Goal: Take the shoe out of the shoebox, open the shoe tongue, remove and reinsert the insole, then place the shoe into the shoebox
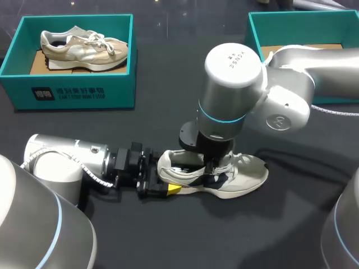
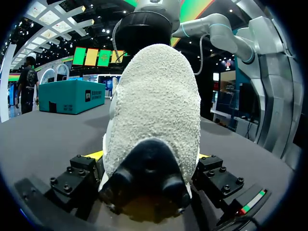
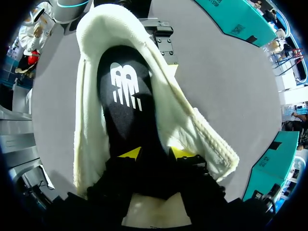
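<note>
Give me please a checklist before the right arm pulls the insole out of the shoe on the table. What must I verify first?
1. The shoe is out of the box and on the table: ok.
2. The left end effector is shut on the heel and holds the shoe steady: ok.
3. The right end effector is inside the shoe opening, at the insole: ok.
4. The right end effector has a firm grip on the insole: cannot tell.
5. The insole is out of the shoe: not ok, it lies inside.
</note>
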Robot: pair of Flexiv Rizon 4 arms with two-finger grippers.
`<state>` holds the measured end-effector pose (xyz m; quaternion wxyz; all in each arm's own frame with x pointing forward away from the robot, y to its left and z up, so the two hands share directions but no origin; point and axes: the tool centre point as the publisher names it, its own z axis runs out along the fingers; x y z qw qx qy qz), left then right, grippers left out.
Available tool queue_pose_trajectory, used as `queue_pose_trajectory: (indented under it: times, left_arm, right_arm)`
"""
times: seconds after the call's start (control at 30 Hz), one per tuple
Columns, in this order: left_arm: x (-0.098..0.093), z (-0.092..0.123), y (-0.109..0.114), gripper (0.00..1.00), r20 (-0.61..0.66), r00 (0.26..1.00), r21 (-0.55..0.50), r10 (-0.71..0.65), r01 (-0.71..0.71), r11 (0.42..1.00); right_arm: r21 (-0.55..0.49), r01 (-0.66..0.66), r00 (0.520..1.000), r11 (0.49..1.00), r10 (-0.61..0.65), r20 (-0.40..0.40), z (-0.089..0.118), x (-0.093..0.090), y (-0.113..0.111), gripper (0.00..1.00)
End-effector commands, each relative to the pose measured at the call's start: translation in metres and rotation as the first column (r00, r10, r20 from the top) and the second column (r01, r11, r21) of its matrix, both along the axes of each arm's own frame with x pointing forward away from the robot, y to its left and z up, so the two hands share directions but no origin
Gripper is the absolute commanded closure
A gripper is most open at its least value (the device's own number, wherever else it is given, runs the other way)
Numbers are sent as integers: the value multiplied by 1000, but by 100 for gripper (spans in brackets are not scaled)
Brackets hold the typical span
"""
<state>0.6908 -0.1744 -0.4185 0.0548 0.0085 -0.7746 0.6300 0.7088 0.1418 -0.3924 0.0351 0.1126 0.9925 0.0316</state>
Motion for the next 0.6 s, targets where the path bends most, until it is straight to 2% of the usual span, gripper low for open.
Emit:
queue_pose_trajectory:
  times: [0.03, 0.1, 0.27, 0.43, 0.47, 0.6]
  left_arm:
    - [-2, -3, -2, 100, 1, 1000, 1, 1, -1, 1000]
    - [-2, -3, -2, 100, 1, 1000, 1, 1, -1, 1000]
    - [-2, -3, -2, 100, 1, 1000, 1, 1, -1, 1000]
    - [-2, -3, -2, 100, 1, 1000, 1, 1, -1, 1000]
    - [-2, -3, -2, 100, 1, 1000, 1, 1, -1, 1000]
    - [-2, -3, -2, 100, 1, 1000, 1, 1, -1, 1000]
  right_arm:
    - [-12, -3, 1000, 1000, 2, -27, -15, 7, 10, 61]
    - [-8, -7, 999, 1000, 6, -44, -19, 8, 12, 58]
    - [6, -23, 993, 1000, 24, -116, -30, 7, 15, 58]
    - [4, -13, 987, 1000, 14, -160, -39, -2, 12, 65]
    - [3, -12, 986, 1000, 13, -166, -39, -5, 11, 68]
    - [2, 2, 983, 1000, -2, -181, -41, -16, 4, 100]
